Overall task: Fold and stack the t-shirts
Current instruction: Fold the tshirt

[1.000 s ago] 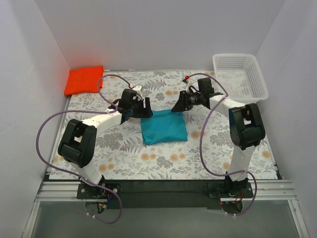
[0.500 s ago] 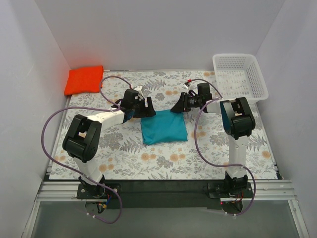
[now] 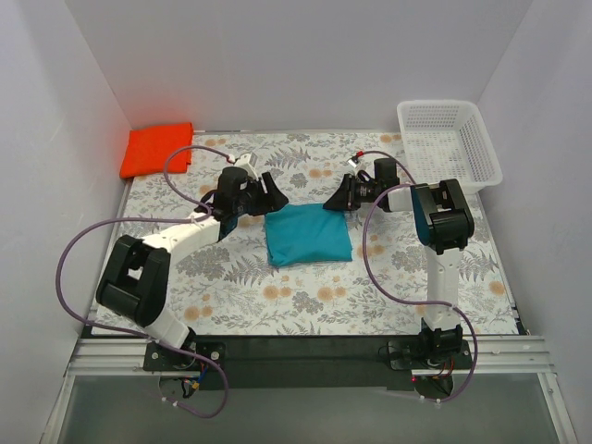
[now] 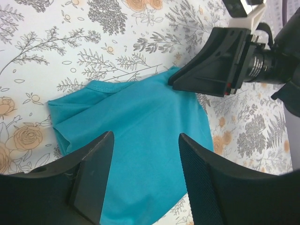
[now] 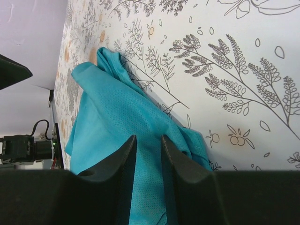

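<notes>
A teal t-shirt lies folded into a rectangle on the floral table. My left gripper is open and empty, hovering just above the shirt's far left corner, with teal cloth seen between its jaws. My right gripper sits low at the shirt's far right corner, its jaws a narrow gap apart with flat cloth showing through. Its tip also shows in the left wrist view, touching the shirt's edge. An orange folded t-shirt lies at the far left corner.
A white plastic basket stands at the far right corner. White walls close in the table on three sides. Purple cables loop from both arms over the table.
My left gripper has risen higher over the shirt's far left corner. The right gripper has shifted slightly; the shirt stays flat.
</notes>
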Tool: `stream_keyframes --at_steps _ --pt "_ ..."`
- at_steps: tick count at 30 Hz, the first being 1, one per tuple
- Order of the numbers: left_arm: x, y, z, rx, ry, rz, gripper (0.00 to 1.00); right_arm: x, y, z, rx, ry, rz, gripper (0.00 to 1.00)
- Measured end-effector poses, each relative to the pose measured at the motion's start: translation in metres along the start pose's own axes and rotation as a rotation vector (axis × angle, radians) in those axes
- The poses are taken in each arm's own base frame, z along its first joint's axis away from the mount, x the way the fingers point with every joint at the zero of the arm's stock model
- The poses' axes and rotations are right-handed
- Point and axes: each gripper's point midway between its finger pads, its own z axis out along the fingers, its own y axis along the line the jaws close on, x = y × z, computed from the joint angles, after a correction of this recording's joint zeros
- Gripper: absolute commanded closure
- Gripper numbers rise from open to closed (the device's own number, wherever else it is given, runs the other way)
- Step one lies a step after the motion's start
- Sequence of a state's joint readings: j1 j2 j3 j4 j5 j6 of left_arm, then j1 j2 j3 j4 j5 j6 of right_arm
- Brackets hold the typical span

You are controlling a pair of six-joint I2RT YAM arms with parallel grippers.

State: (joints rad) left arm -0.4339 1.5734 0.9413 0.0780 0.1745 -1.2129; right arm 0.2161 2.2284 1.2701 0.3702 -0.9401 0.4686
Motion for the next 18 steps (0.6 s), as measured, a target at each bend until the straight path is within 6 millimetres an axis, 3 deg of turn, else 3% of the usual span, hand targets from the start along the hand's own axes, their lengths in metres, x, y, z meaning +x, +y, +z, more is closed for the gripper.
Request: stream_keyframes --at_steps 2,6,9,14,18 --pt "0.004 -0.002 0.004 0.024 -0.002 -0.027 0.55 0.000 0.000 -0.001 0.000 -0.001 0.000 0.66" --pt "0.019 0.007 0.019 0.043 0.012 -0.094 0.64 -0.001 -0.001 -0.001 0.000 -0.002 -0.001 0.66" --pt "0.029 0.024 0.036 0.037 0.023 -0.155 0.65 0.000 -0.002 -0.001 -0.003 -0.001 -0.003 0.66" --pt "0.041 0.073 0.065 -0.036 0.041 -0.287 0.65 0.000 -0.002 -0.001 -0.007 -0.001 -0.006 0.66" --pt "0.027 0.081 0.071 -0.016 0.007 -0.355 0.61 -0.001 -0.003 -0.002 -0.009 -0.004 -0.011 0.66"
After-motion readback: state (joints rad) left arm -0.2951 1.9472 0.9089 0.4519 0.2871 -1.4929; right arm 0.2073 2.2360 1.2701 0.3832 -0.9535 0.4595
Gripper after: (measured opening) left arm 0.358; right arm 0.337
